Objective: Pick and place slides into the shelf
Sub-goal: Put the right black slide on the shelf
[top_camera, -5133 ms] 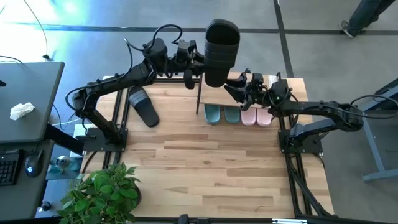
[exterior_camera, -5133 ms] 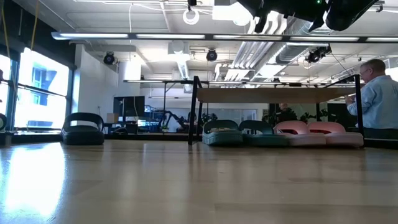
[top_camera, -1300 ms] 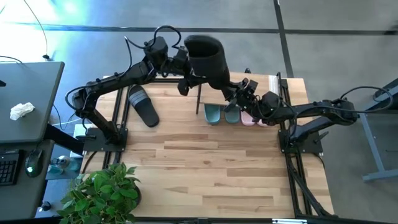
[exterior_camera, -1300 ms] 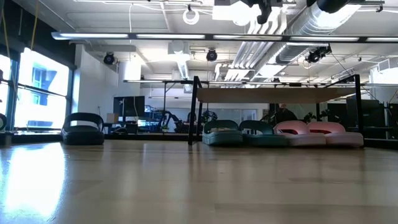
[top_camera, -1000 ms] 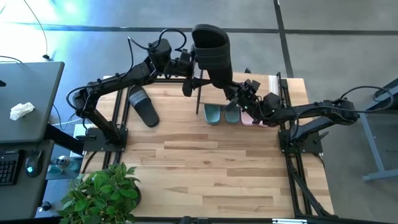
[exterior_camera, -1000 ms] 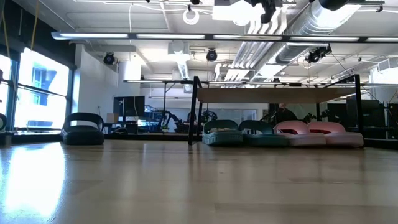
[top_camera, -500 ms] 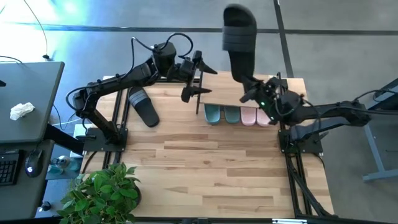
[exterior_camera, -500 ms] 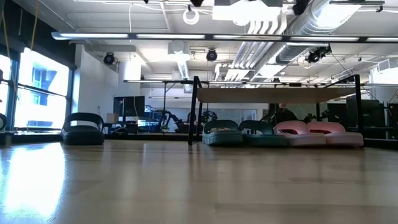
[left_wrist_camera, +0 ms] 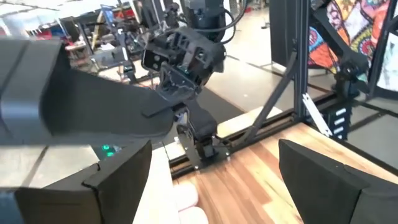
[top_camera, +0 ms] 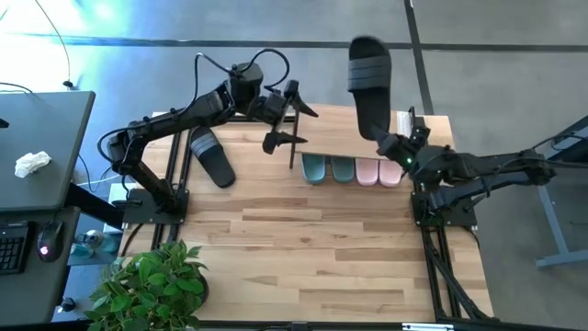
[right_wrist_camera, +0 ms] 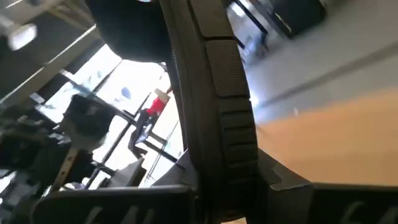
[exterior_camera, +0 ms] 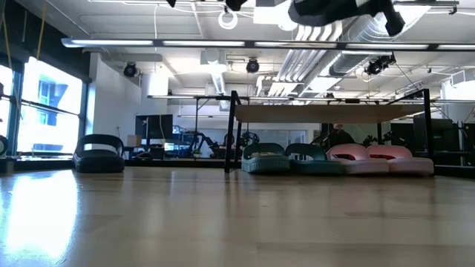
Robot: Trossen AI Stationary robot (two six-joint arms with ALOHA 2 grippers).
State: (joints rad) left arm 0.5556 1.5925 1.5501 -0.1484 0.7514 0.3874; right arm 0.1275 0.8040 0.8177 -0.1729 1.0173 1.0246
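Grey floor, bright windows, ceiling ducts

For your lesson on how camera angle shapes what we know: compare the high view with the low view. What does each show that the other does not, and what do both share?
Only the high view shows both arms whole: the left gripper open and empty above the shelf's end, and the right gripper shut on a black slide lifted over the shelf. Only the low view shows the slides' side profiles under the plank and the room behind. Both show the green pair, the pink pair and the other black slide out on the table.
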